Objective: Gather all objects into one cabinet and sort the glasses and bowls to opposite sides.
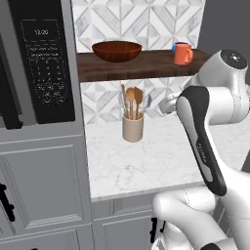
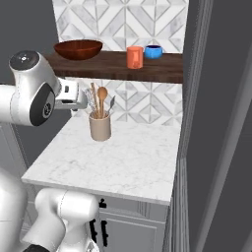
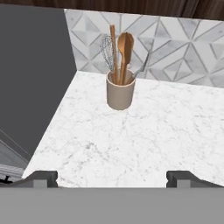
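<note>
The dark brown shelf board, the cabinet, carries a wide brown wooden bowl at its left end. An orange mug stands toward the right end, and a small blue cup sits just behind it by the wall. My gripper hangs below the shelf, over the counter, pointing at the backsplash. It is open: its fingertips stand wide apart with nothing between them. My hand is well under the shelf's front edge.
A beige utensil holder with wooden spoons and a whisk stands on the white marble counter near the backsplash. A tall grey unit with a black oven panel walls off the left. A dark wall bounds the right.
</note>
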